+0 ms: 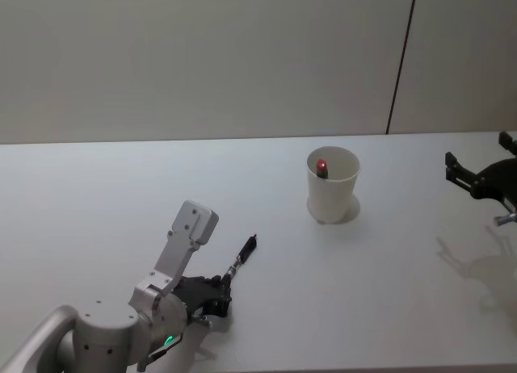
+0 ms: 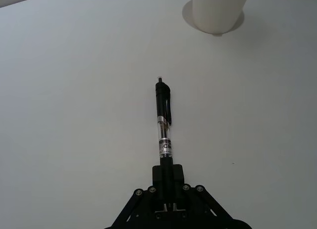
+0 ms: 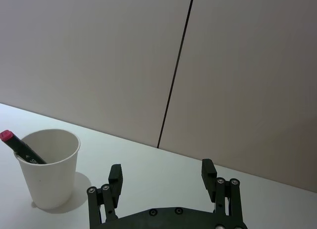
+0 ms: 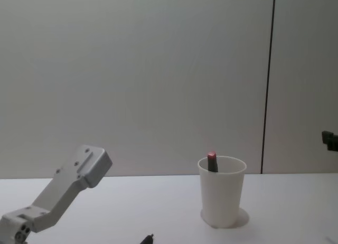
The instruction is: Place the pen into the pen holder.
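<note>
A black pen [image 2: 163,120] with a clear barrel sticks out forward from my left gripper [image 2: 168,173], which is shut on its writing end. In the head view this pen [image 1: 244,253] is low over the white table at the front left, its rear end pointing toward the pen holder [image 1: 332,187]; the left gripper [image 1: 227,280] is behind it. The pen holder, a white paper cup [image 4: 222,199], stands upright right of centre with a red-capped marker [image 4: 212,162] inside. My right gripper [image 3: 162,173] hovers open at the far right [image 1: 477,175], well away from the cup [image 3: 47,169].
The white table [image 1: 388,308] runs to a plain grey wall with a dark vertical seam [image 1: 400,62]. My left arm's white link [image 4: 68,186] rises at the front left. Bare tabletop lies between the pen and the cup [image 2: 218,11].
</note>
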